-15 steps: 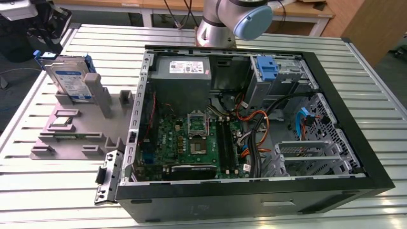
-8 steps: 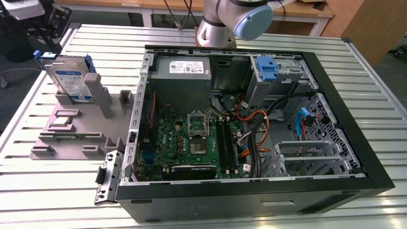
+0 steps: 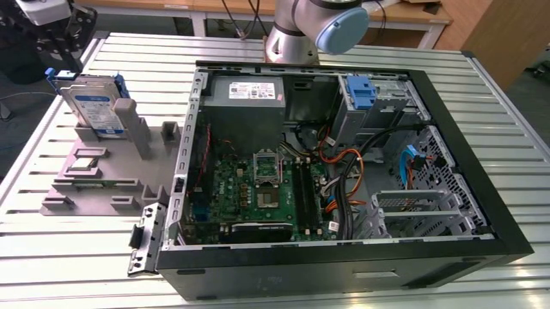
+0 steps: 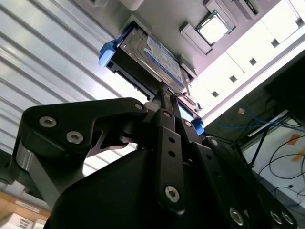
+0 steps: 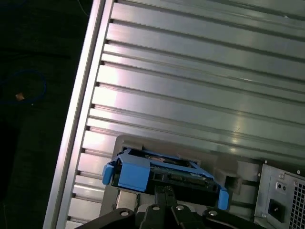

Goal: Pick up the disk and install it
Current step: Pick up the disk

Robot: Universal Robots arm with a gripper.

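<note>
Blue-railed disk (image 3: 93, 106) stands on edge in grey holder (image 3: 103, 177), directly below claw (image 4: 163, 89), which is pinched together, holding nothing.

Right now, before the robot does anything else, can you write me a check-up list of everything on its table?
Surface: slatted metal table.
Job's things: the disk stands on edge in a grey holder at the exterior view's left, not yet in the open computer case.
Clutter: a small chip lies in the holder; a bare blue bracket sits inside the case.
Grippers: the gripper is right by the disk's edge; whether it touches, cannot tell.
Cables: orange, blue and black cables bunch inside the case.
Surroundings: the arm's base stands behind the case; wooden desks beyond.
</note>
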